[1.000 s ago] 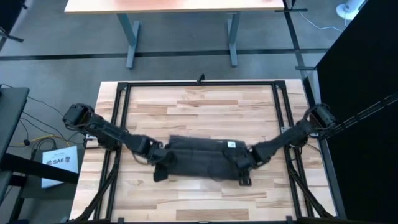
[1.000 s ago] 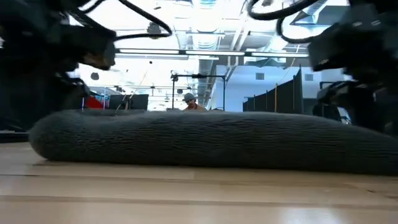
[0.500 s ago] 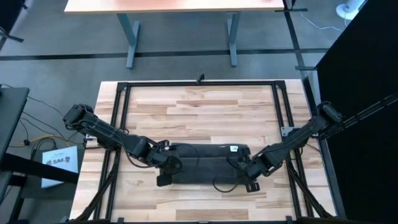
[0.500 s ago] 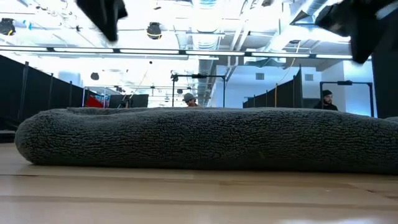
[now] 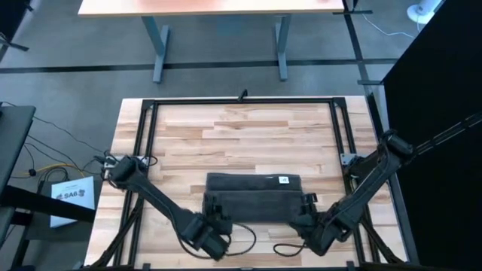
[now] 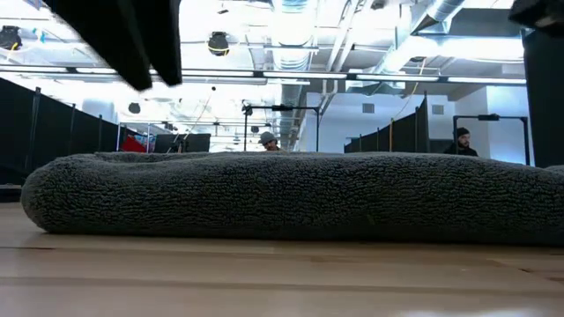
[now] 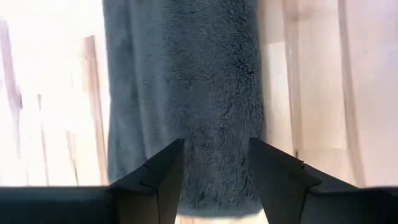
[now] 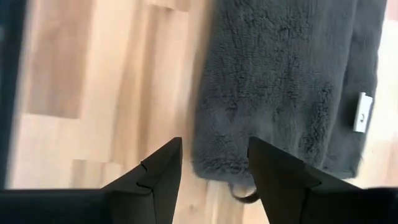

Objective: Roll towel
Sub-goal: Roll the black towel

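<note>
The dark charcoal-grey terry towel (image 5: 253, 198) lies partly rolled on the light wooden counter (image 5: 248, 132), and both the left end effector (image 7: 214, 180) and the right end effector (image 8: 214, 177) are spread and empty, so rolling looks unfinished.

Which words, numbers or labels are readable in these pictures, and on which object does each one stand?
"SA6": on the white sheet of paper lying on the floor left of the table; the marks before it are too small to read.
White tag on the towel: carries a small dark mark, too small to read.
No other text is legible.
</note>
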`<state>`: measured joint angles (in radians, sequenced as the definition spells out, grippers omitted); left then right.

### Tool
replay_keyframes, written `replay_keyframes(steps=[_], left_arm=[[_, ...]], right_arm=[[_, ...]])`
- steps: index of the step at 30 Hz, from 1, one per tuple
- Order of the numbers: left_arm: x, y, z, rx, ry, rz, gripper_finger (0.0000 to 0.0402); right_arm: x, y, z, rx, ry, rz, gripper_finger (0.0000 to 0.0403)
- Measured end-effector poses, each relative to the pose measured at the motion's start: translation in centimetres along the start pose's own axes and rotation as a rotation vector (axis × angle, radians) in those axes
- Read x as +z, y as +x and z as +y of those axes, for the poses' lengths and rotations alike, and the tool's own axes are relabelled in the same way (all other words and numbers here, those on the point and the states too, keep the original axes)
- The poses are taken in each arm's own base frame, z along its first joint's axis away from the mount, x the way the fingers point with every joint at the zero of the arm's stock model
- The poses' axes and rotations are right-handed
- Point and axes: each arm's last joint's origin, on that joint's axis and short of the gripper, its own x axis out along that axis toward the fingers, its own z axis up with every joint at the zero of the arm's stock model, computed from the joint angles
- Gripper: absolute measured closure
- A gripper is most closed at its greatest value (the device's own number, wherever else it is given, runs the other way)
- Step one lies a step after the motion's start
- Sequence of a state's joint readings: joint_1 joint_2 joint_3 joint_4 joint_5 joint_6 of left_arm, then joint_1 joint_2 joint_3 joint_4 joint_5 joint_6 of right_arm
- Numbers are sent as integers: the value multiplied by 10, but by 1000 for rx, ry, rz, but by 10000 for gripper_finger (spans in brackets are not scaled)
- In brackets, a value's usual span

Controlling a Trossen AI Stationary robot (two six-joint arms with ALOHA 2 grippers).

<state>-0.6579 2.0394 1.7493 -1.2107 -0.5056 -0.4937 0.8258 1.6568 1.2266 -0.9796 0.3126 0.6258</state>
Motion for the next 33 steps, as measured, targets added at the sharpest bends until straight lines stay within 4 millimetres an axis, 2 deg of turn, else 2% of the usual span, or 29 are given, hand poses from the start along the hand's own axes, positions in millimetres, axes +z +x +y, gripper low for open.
replay_keyframes(steps=[6, 10, 16, 24, 29, 33], left_arm=[[1, 24, -13, 21, -47, 49, 240], [8, 27, -13, -39, -115, 23, 230], [10, 32, -13, -54, -128, 13, 206], [-2, 51, -18, -36, -112, 44, 196], [-9, 61, -21, -48, -95, 61, 196], [-16, 68, -24, -44, -80, 79, 196]], right_arm=[[8, 18, -4, -32, 52, 29, 223], [13, 29, -5, 12, 93, 38, 193], [7, 37, -6, 8, 100, 55, 150], [-7, 53, -9, -11, 133, 80, 147], [-11, 63, -5, 57, 151, 63, 147], [-16, 68, -8, 18, 173, 60, 147]])
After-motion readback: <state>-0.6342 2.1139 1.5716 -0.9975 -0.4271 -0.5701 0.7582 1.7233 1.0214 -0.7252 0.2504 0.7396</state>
